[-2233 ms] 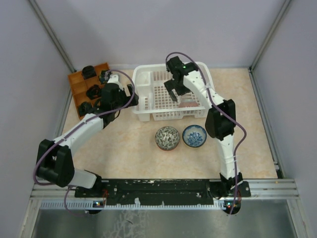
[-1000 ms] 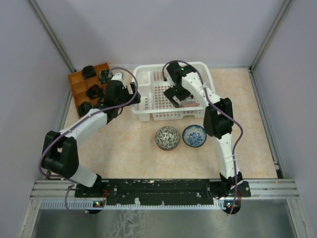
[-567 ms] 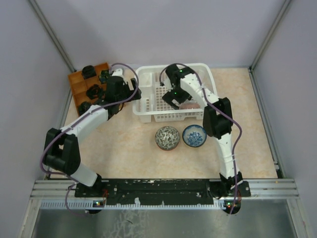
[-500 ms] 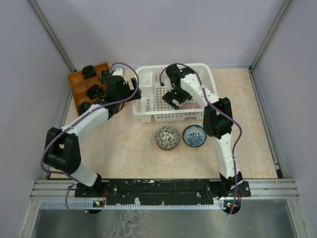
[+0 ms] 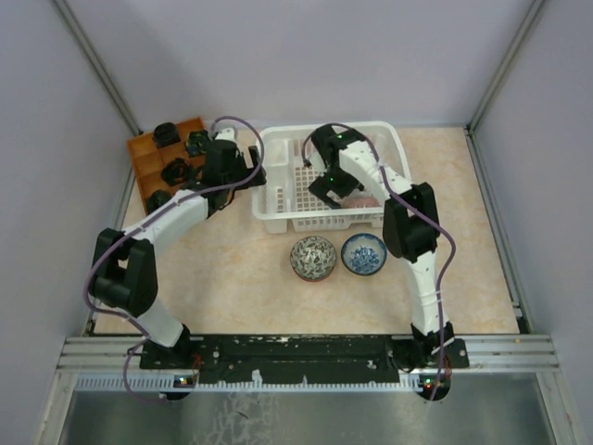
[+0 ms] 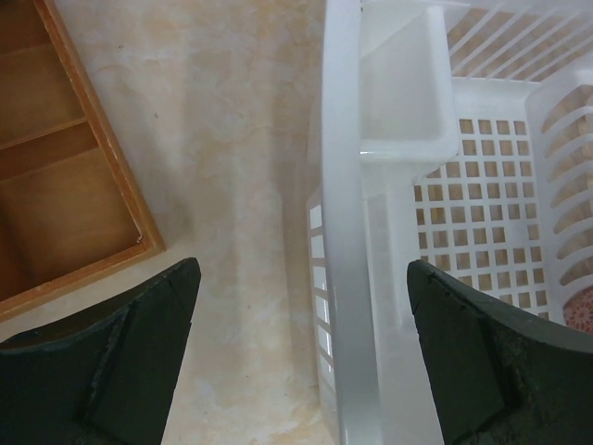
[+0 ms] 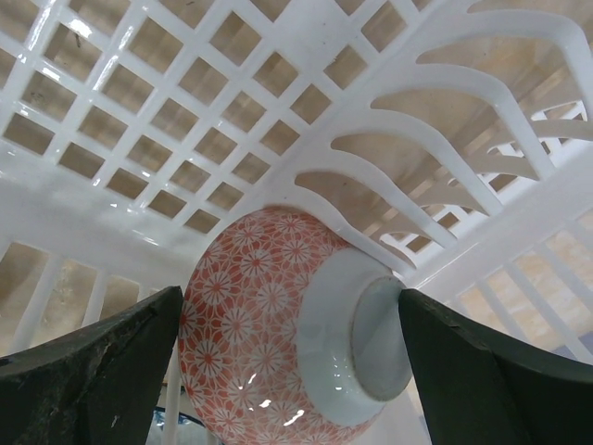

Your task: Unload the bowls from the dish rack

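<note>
The white dish rack stands at the back of the table. An orange-red bowl with white flowers lies on its side in the rack against an upright divider; it shows faintly in the top view. My right gripper is open, one finger on each side of this bowl, the right finger close to its white foot. My left gripper is open and straddles the rack's left rim. A dark grey-and-white bowl and a blue-speckled bowl sit on the table in front of the rack. No pale green bowl is in view.
The orange-brown compartment tray with small dark items sits left of the rack, close to my left arm; its corner shows in the left wrist view. The rack's small corner compartment lies just ahead of my left gripper.
My left gripper moved only slightly, staying at the rack's left rim. My right gripper came down around the orange-red bowl. The rack shifted slightly right.
</note>
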Motion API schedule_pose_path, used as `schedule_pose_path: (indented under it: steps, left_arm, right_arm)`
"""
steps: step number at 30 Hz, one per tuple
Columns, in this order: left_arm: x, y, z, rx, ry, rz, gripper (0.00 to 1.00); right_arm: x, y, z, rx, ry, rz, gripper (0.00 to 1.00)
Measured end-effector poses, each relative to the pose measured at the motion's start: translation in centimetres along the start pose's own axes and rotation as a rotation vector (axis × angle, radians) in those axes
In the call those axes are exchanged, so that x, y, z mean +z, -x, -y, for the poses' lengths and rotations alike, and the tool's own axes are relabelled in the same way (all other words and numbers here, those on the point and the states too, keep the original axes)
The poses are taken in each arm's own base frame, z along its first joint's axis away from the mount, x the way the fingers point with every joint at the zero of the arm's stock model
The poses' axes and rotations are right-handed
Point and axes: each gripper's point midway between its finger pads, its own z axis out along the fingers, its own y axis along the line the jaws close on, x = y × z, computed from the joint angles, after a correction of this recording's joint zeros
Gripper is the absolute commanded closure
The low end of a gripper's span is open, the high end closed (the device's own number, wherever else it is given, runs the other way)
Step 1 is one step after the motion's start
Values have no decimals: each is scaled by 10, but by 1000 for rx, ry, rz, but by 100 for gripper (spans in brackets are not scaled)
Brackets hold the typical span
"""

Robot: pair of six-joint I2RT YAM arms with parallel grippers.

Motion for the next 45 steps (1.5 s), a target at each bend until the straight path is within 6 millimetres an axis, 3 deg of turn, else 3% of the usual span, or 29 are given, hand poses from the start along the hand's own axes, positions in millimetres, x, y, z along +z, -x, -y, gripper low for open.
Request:
schedule_pose_path:
  steps: [6, 13, 20, 23, 32, 36, 45]
  left_arm:
    - [10, -10, -4, 7, 24, -33, 3]
    - [14, -10, -6, 14, 58, -37, 13]
    - [23, -8, 2, 16, 51, -43, 30]
    - [23, -8, 5, 15, 44, -44, 40]
    - [25, -8, 25, -11, -15, -44, 85]
    - [27, -5, 25, -44, -1, -34, 99]
    - [28, -4, 24, -49, 7, -33, 100]
  right_arm:
    - [0, -6, 4, 7, -27, -25, 7]
    - [0, -10, 9, 16, -49, -44, 15]
    - [0, -8, 13, 17, -68, -38, 33]
    - [0, -8, 13, 18, -73, -37, 39]
    - [-2, -6, 16, 24, -101, -20, 50]
    - [-4, -4, 16, 29, -104, -8, 54]
    - [-6, -3, 18, 40, -122, 16, 56]
